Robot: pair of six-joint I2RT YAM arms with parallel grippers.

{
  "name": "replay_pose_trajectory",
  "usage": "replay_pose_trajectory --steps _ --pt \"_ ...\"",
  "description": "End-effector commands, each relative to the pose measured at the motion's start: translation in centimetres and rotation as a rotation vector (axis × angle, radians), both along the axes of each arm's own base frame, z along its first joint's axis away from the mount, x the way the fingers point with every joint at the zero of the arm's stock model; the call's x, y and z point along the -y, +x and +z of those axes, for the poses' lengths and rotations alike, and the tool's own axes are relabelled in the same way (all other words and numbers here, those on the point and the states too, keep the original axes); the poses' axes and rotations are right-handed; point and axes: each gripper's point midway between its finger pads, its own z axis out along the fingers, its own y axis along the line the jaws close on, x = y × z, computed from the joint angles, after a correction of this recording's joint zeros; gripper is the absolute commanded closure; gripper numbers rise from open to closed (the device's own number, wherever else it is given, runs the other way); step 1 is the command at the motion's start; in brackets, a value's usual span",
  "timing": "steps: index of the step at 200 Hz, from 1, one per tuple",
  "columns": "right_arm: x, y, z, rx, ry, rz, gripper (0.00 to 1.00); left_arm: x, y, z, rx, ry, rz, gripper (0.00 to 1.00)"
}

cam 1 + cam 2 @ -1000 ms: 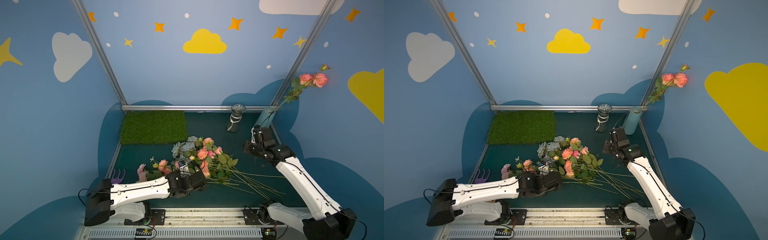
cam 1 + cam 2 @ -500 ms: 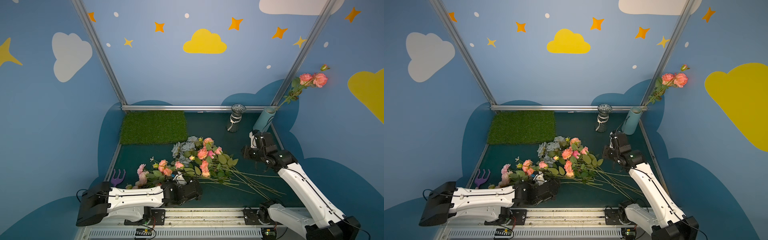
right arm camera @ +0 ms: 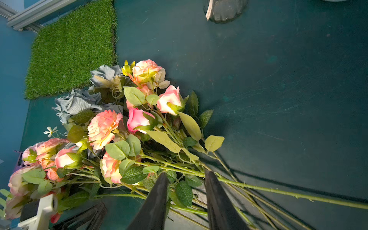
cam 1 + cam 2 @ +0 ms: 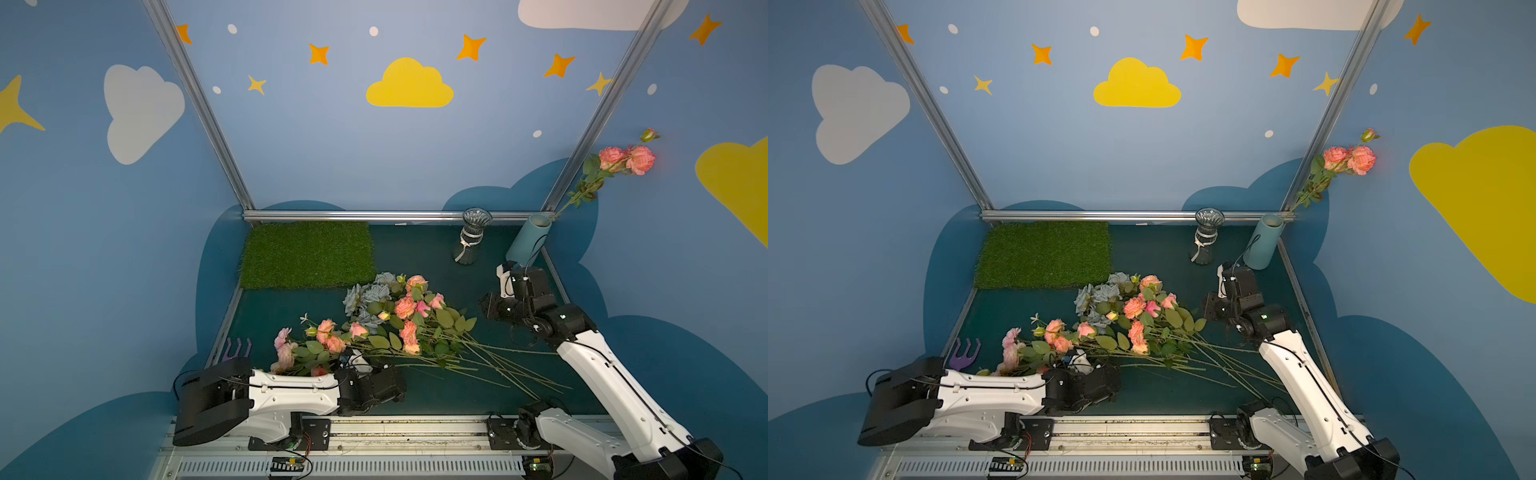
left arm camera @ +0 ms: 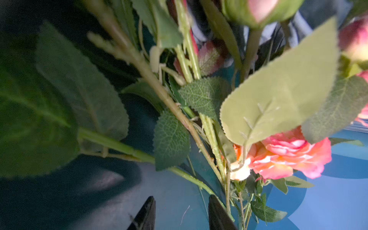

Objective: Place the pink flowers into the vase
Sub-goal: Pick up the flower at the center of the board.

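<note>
Left gripper (image 5: 182,199) sits low at the heap's near edge, jaws partly apart with nothing between them, green stems just beside one finger. Right gripper (image 3: 186,173) hangs near the stem side, jaws apart and empty too. The pink flowers (image 4: 405,307) lie heaped on the table (image 4: 415,257); one spray (image 4: 627,158) stands in the blue vase (image 4: 528,245).

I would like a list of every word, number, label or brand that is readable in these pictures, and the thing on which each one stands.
No readable text in any view.
Walls: only pictures, such as the yellow cloud and the orange stars; no letters.
White tag on the glass vase: no writing can be made out.
Small circuit board by the front rail: any print is too small to read.
</note>
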Motion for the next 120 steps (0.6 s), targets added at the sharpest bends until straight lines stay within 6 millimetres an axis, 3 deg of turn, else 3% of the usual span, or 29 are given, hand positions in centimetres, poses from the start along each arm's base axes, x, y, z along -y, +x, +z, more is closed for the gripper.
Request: replay_pose_trajectory --steps 1,120 --pt "-0.2 -0.1 0.3 0.03 0.013 0.015 0.65 -0.4 0.7 -0.5 -0.071 -0.146 0.222 0.56" --pt "-0.5 -0.3 0.3 0.03 0.058 0.029 0.66 -0.6 1.5 -4.0 -0.089 -0.145 0.324 0.68"
